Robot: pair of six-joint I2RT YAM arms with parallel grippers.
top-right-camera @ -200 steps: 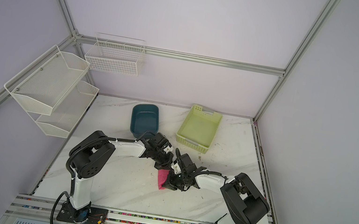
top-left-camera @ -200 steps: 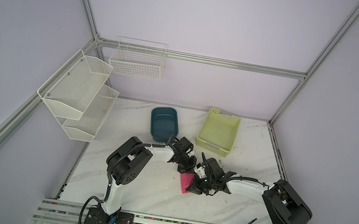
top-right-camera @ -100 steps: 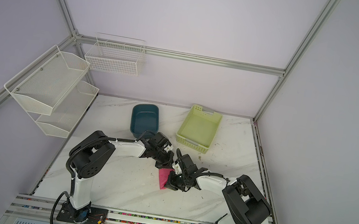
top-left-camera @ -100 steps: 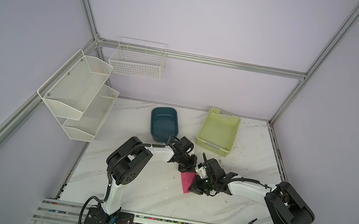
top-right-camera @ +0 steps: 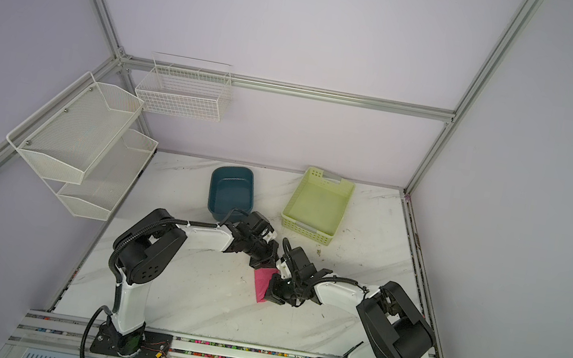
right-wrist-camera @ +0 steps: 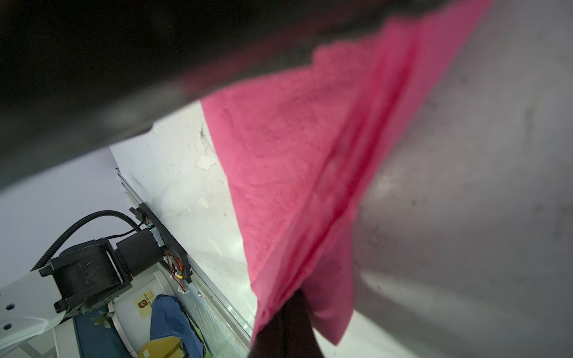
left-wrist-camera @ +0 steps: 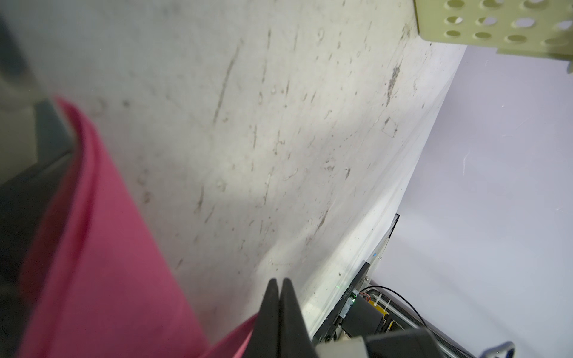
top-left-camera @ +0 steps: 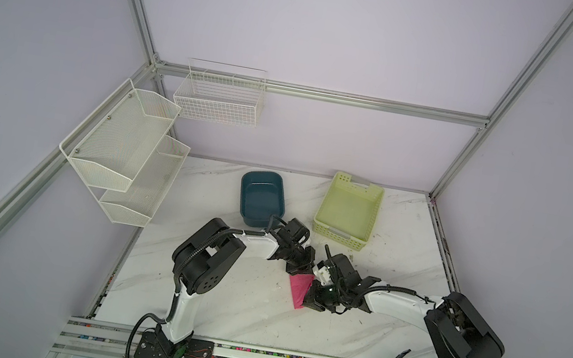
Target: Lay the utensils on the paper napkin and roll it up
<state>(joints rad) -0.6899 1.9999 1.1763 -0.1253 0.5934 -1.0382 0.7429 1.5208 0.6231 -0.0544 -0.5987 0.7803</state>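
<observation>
The paper napkin (top-left-camera: 300, 289) (top-right-camera: 262, 284) is a bright pink, folded wedge lying between my two grippers at mid-table. My left gripper (top-left-camera: 301, 269) (left-wrist-camera: 279, 283) sits at the napkin's far corner. Its fingers are pressed together with bare tips, and a pink edge (left-wrist-camera: 102, 248) runs up against their side. My right gripper (top-left-camera: 311, 302) (right-wrist-camera: 294, 296) is at the napkin's near right edge, shut on the paper napkin (right-wrist-camera: 294, 161). The paper lifts off the table and drapes over both sides of the dark fingers. The utensils are hidden in every view.
A teal tub (top-left-camera: 262, 197) and a pale green basket (top-left-camera: 348, 210) (left-wrist-camera: 496, 28) stand behind the grippers, close to the left arm's wrist. White mesh shelves (top-left-camera: 124, 152) hang on the left wall and a wire basket (top-left-camera: 219, 98) on the back wall. The table's front rail (top-left-camera: 286, 357) runs along the near edge.
Both grippers stay shut at the napkin and the pink wedge keeps its place. Only the right arm's elbow has shifted slightly.
</observation>
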